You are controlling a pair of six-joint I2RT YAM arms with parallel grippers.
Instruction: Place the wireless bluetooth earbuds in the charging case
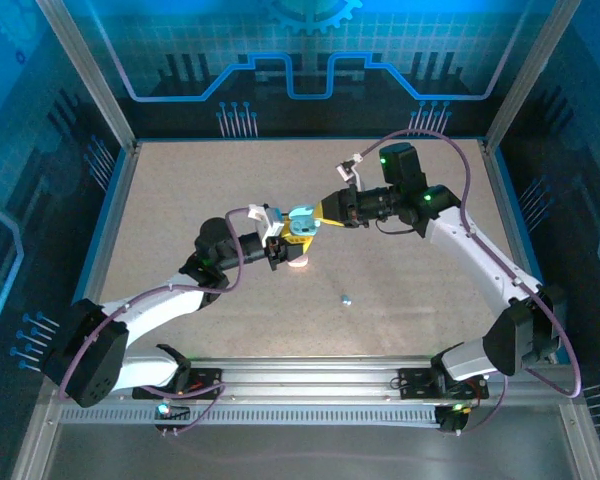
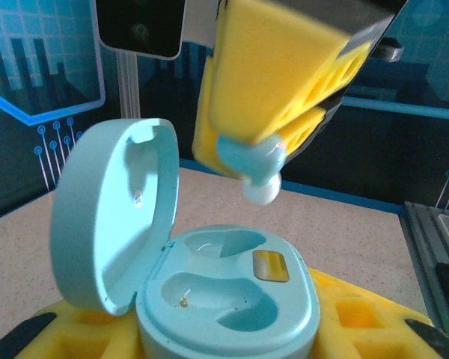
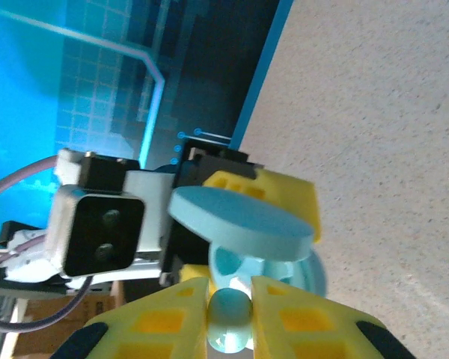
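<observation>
Teal earbud (image 2: 258, 168) was pinched by right end effector (image 1: 321, 214) above open charging case (image 2: 224, 303) | left end effector (image 1: 283, 246) clamped case | both wells were empty, nothing inserted yet

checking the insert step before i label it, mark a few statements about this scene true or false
1. The teal charging case has its lid open. True.
2. Two earbuds already sit in the case. False: both wells are empty.
3. The right gripper is shut on a teal earbud above the case. True.
4. The case lies free, with no gripper on it. False: the left gripper holds it between its yellow fingers.
5. A small loose bit, likely another earbud, lies on the table. True.
</observation>
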